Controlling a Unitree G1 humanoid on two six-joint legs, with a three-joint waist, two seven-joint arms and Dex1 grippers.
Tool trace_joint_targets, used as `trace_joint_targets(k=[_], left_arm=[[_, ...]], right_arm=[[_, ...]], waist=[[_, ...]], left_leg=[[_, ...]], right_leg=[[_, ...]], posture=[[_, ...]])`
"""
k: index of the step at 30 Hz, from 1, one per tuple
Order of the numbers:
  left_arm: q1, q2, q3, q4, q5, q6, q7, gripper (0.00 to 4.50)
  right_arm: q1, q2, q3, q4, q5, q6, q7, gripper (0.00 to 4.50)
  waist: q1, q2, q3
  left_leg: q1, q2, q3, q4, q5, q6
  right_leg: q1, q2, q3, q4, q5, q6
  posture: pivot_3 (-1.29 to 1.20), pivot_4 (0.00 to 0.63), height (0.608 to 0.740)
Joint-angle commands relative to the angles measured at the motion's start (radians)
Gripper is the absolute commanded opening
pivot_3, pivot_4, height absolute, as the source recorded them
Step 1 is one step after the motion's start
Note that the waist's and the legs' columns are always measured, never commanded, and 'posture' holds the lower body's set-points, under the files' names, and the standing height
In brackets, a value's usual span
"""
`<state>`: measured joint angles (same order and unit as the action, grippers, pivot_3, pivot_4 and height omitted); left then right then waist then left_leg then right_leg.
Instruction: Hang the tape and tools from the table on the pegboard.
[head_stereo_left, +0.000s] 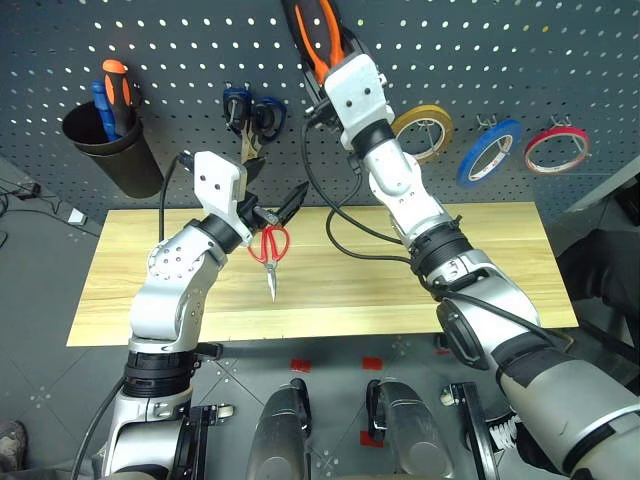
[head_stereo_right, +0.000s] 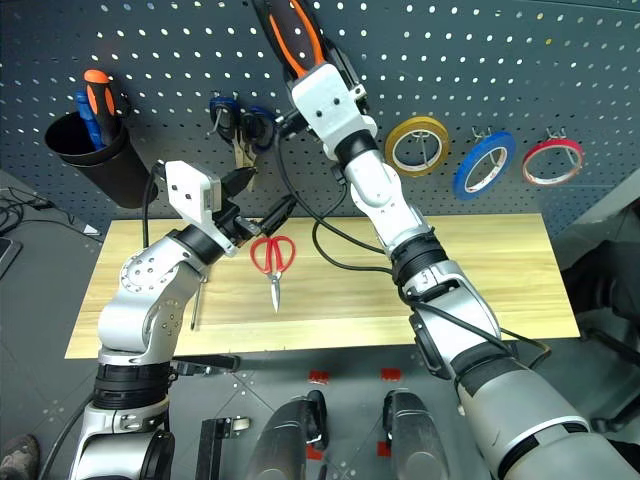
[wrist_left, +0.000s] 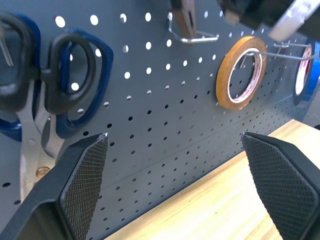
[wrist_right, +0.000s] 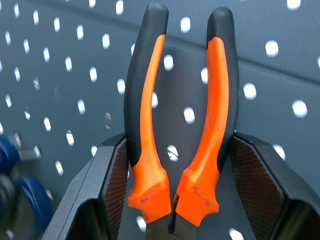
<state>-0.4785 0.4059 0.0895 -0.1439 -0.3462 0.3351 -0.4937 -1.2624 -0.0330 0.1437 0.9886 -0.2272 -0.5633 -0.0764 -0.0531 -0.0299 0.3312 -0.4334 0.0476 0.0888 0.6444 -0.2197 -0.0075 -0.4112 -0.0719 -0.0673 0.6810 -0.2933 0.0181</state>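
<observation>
the red-looped scissors (head_stereo_right: 272, 258) lie on the counter (head_stereo_right: 480, 280) near its back edge below the pegboard (head_stereo_right: 480, 60), blades pointing toward the front edge, bare wood open to their right. just above them the left gripper (head_stereo_right: 258, 197) hovers with fingers wide apart, empty. up against the pegboard, the right gripper (wrist_right: 172, 172) is clamped on the pliers (wrist_right: 180, 115), handles pointing upward.

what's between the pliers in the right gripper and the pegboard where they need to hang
Nothing visible. The right gripper holds the pliers handles-up right in front of the pegboard, with bare perforated panel behind them. A metal hook with the pliers' jaws at it shows in the left wrist view.
</observation>
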Motion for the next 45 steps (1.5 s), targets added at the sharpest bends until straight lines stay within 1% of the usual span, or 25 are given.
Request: trace_joint_targets(k=[1,7,11,17,22,24,27,28,34,38,41,43,45], left_arm=[[-0.018,-0.006,-0.001,-0.007,0.007,-0.038,-0.010,4.50],[-0.030,-0.012,-0.009,0.025,0.026,-0.058,-0.013,4.50],[-0.027,-0.023,-0.023,0.037,0.042,-0.070,-0.013,4.50],[-0.011,-0.032,-0.023,0.051,0.056,-0.070,-0.005,4.50],[-0.009,-0.036,-0.030,0.091,0.087,-0.046,0.015,4.50],[-0.003,-0.037,-0.031,0.101,0.092,-0.045,0.013,4.50],[0.017,-0.038,-0.036,0.105,0.091,-0.031,0.004,4.50],[0.023,-0.036,-0.038,0.105,0.096,-0.020,0.010,4.50],[0.041,-0.045,-0.034,0.097,0.119,0.050,0.074,4.50],[0.058,-0.060,-0.010,0.074,0.124,0.151,0.158,4.50],[0.080,-0.068,0.010,0.053,0.117,0.261,0.217,4.50],[0.108,-0.060,0.008,0.052,0.133,0.390,0.261,4.50],[0.124,-0.063,0.009,0.058,0.142,0.491,0.298,4.50]], right_arm=[[-0.024,-0.001,-0.011,-0.024,-0.006,-0.047,-0.029,2.73],[0.003,0.007,-0.016,-0.022,-0.004,-0.025,-0.039,2.73],[0.057,0.015,-0.048,-0.002,0.032,0.056,-0.044,2.73],[0.099,0.011,-0.078,-0.055,0.049,0.142,-0.063,2.73],[0.155,0.026,-0.117,-0.151,0.139,0.313,0.048,2.73],[0.176,0.030,-0.126,-0.195,0.163,0.364,0.076,3.45],[0.213,0.029,-0.125,-0.280,0.198,0.457,0.137,4.29],[0.229,0.027,-0.118,-0.315,0.205,0.488,0.157,4.49],[0.351,0.005,-0.100,-0.558,0.236,0.689,0.235,4.49],[0.485,-0.014,-0.056,-0.801,0.304,0.885,0.363,4.49],[0.579,-0.052,0.003,-0.986,0.369,0.995,0.488,4.49],[0.664,-0.109,0.060,-1.128,0.403,1.048,0.578,4.49],[0.727,-0.147,0.088,-1.218,0.430,1.096,0.620,4.49]], waist=[[0.000,0.000,0.001],[0.000,0.000,0.002],[0.003,0.000,0.002],[0.006,0.000,0.002],[0.011,0.000,0.002],[0.012,0.000,0.002],[0.012,0.001,0.003],[0.012,0.001,0.003],[0.007,0.001,0.004],[0.006,0.001,0.004],[-0.001,0.001,0.005],[-0.001,0.001,0.005],[-0.002,0.001,0.005]], left_leg=[[0.000,0.000,0.000,0.000,0.000,0.000],[0.000,0.000,0.000,0.000,0.000,0.000],[0.000,0.000,0.000,0.000,0.000,0.000],[0.001,0.000,-0.001,0.002,0.000,0.000],[0.003,0.000,-0.002,0.002,0.001,0.000],[0.005,0.000,-0.002,0.002,0.001,0.001],[0.005,0.000,-0.002,0.002,0.002,0.002],[0.005,0.000,-0.002,0.002,0.002,0.002],[0.001,0.000,-0.001,0.000,0.002,0.002],[0.000,0.000,-0.001,-0.003,0.002,0.002],[0.000,0.000,0.000,-0.004,0.002,0.002],[0.000,0.000,-0.001,-0.003,0.002,0.002],[0.000,0.000,-0.002,-0.003,0.002,0.002]], right_leg=[[0.000,0.000,0.000,0.000,0.000,0.000],[0.000,0.000,0.000,0.000,0.000,0.000],[0.000,0.000,0.000,0.000,0.000,0.000],[0.002,0.000,-0.001,0.002,0.000,0.000],[0.005,0.000,-0.001,0.002,0.001,-0.001],[0.006,0.000,-0.001,0.002,0.002,-0.001],[0.006,0.000,-0.001,0.002,0.004,-0.001],[0.006,0.000,-0.001,0.002,0.005,-0.001],[0.001,0.000,-0.001,-0.001,0.004,0.000],[0.001,0.000,-0.001,-0.003,0.003,0.001],[0.001,0.000,0.000,-0.004,0.003,0.001],[0.000,0.000,0.000,-0.003,0.003,0.001],[0.001,0.000,0.000,-0.003,0.003,0.001]], posture=[[-0.05,0.365,0.740],[-0.06,0.367,0.740],[-0.05,0.366,0.740],[-0.07,0.368,0.740],[-0.09,0.370,0.740],[-0.10,0.369,0.740],[-0.11,0.367,0.740],[-0.11,0.367,0.740],[-0.11,0.364,0.740],[-0.11,0.363,0.740],[-0.11,0.366,0.740],[-0.11,0.366,0.740],[-0.11,0.366,0.740]])
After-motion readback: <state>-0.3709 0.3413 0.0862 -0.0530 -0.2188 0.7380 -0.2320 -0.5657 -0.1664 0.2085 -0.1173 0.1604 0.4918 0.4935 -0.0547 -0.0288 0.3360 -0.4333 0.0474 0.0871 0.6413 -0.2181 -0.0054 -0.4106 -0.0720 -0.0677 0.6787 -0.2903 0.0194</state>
